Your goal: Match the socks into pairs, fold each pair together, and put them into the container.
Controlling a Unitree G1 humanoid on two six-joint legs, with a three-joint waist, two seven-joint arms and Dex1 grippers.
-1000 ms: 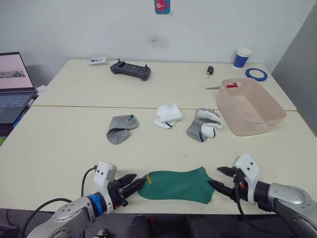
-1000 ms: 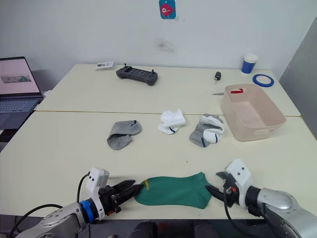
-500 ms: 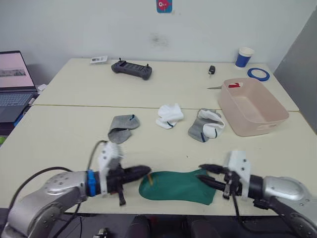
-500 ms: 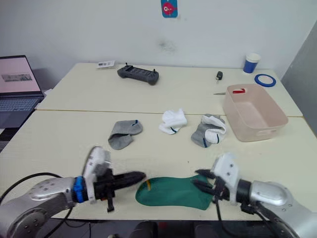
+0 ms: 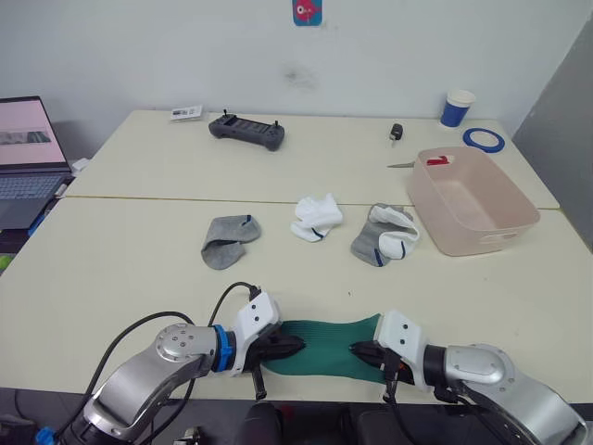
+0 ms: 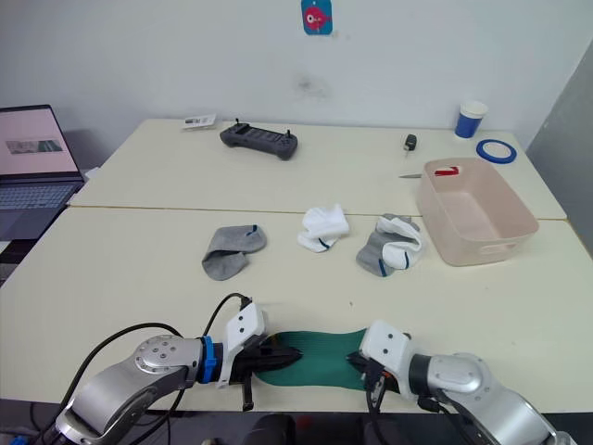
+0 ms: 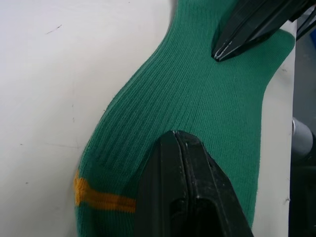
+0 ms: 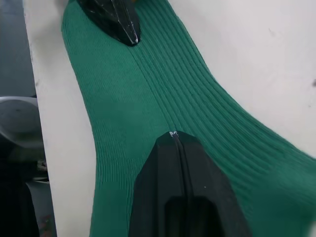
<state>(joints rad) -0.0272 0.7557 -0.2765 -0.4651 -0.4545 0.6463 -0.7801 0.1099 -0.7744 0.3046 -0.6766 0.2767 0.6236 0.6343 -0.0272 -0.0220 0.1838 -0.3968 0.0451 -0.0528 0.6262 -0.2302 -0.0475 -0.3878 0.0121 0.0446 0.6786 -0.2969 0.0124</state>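
A ribbed green sock (image 5: 324, 335) with a yellow stripe lies on a cream desk (image 5: 111, 269). Two grey socks (image 5: 228, 240) carry blue marks; the white socks (image 5: 316, 217) have dark-blue marks. The bin (image 5: 471, 197) is pale pink. Black-fingered tools: left (image 7: 178, 143), right (image 8: 174, 138).

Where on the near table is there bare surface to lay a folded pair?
Bare tabletop spreads left of the grey sock, and a strip runs between the middle socks and the green sock. The front edge is crowded by the left gripper and right gripper.
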